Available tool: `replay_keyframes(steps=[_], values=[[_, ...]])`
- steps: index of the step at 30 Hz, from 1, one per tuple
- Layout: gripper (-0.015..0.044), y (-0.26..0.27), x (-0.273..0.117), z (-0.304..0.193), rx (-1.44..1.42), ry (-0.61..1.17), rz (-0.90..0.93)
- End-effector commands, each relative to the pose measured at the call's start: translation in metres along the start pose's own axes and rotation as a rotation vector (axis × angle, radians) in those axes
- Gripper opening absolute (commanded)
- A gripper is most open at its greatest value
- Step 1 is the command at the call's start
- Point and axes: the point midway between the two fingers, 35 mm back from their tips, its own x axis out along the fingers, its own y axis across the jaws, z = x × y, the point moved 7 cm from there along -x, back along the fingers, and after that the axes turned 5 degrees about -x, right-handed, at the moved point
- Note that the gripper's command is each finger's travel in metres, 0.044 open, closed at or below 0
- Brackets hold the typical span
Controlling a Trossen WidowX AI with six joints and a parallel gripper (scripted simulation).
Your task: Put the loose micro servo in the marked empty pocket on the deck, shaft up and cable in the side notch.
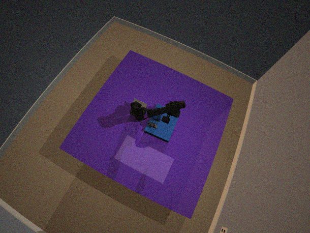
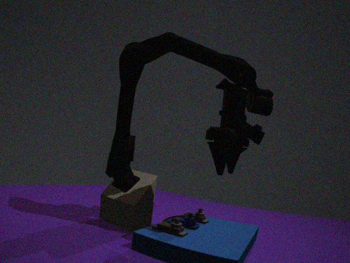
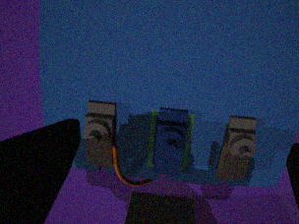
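Note:
The blue micro servo [image 2: 190,221] [image 3: 170,152] stands in the marked pocket on the blue deck [image 1: 161,132] [image 2: 221,235] [image 3: 167,59], between green marking lines [image 3: 189,147]. Its round output shaft points up. It looks upright and about level with its neighbours; whether both ears lie fully flat is too dark to tell. The orange cable [image 3: 123,180] loops from the servo's base-side end toward the left tan servo; whether it lies in the side notch cannot be made out. My gripper [image 2: 225,173] [image 3: 190,143] is open and empty, well above the deck and apart from the servo.
Tan servos [image 2: 172,228] [image 3: 100,140] stand on both sides of the blue one; the other tan servo [image 3: 237,152] is at the right in the wrist view. The arm's tan base block [image 2: 126,212] [image 3: 159,208] is beside the deck. A pale rectangle [image 1: 147,160] lies on the purple surface.

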Motion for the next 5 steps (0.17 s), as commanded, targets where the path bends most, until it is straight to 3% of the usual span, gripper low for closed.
replay_keyframes(steps=[1,5], values=[[0.0440,0.0000,-0.0003,-0.0002,0.004,0.003,0.002],[0.0440,0.0000,-0.0003,-0.0002,0.004,0.003,0.002]])
